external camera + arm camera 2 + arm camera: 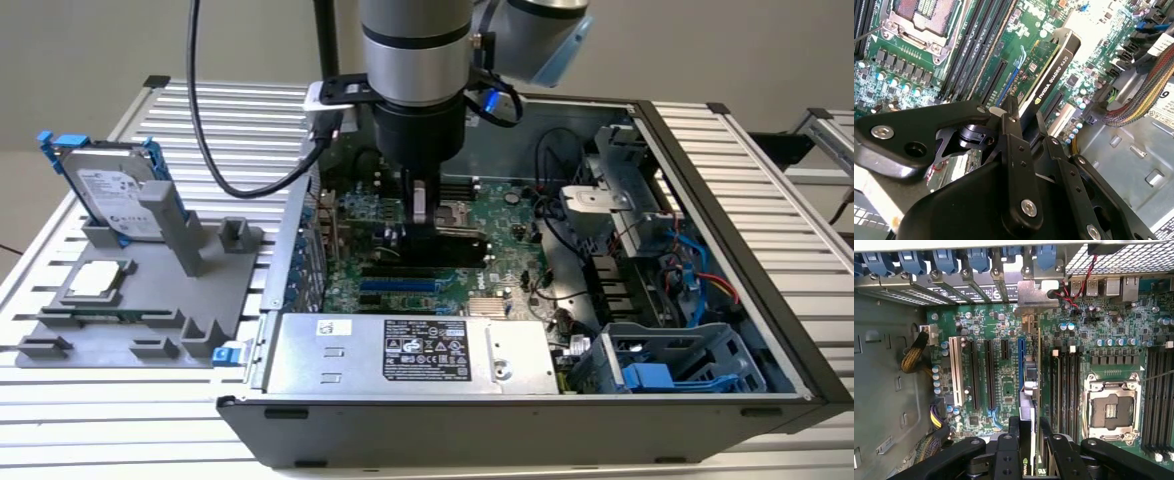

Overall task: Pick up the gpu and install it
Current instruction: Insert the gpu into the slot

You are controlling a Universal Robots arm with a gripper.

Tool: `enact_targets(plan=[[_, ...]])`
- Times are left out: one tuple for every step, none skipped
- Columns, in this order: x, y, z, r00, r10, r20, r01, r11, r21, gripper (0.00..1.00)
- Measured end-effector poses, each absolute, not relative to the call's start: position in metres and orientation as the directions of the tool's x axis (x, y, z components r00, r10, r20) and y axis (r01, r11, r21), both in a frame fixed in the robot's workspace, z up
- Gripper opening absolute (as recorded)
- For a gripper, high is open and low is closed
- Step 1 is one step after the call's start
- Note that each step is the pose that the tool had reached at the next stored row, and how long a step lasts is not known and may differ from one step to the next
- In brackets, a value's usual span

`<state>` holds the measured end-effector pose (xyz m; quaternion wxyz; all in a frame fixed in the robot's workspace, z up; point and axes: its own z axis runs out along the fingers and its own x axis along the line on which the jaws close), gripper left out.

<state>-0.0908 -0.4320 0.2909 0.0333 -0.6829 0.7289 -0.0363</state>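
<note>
- The gpu (441, 248) sits largely hidden beneath the arm and gripper (424, 215) in the exterior view; whether its edge is seated in a slot cannot be told.
- In the second wrist view, the gripper's linkage covers the near end of the gpu (1051, 70).
- In the first wrist view, the gpu (1030, 385) shows edge-on, its near end cut off behind the fingers (1006, 450).
</note>
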Motion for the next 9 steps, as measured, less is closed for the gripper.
enact_targets(plan=[[-0.0908,-0.4320,0.2909,-0.065,-0.998,0.001,-0.993,0.065,-0.098,0.00],[-0.0908,-0.4320,0.2905,-0.065,-0.998,0.001,-0.993,0.065,-0.098,0.00],[-0.0908,-0.4320,0.2899,-0.065,-0.998,0.001,-0.993,0.065,-0.098,0.00],[-0.0908,-0.4320,0.2897,-0.065,-0.998,0.001,-0.993,0.065,-0.098,0.00],[-0.0908,-0.4320,0.2894,-0.065,-0.998,0.001,-0.993,0.065,-0.098,0.00],[-0.0908,-0.4320,0.2890,-0.065,-0.998,0.001,-0.993,0.065,-0.098,0.00],[-0.0909,-0.4320,0.2887,-0.065,-0.998,0.001,-0.993,0.065,-0.098,0.00],[-0.0912,-0.4320,0.2882,-0.065,-0.998,0.001,-0.993,0.065,-0.098,0.00],[-0.0917,-0.4320,0.2877,-0.065,-0.998,0.001,-0.993,0.065,-0.098,0.00]])
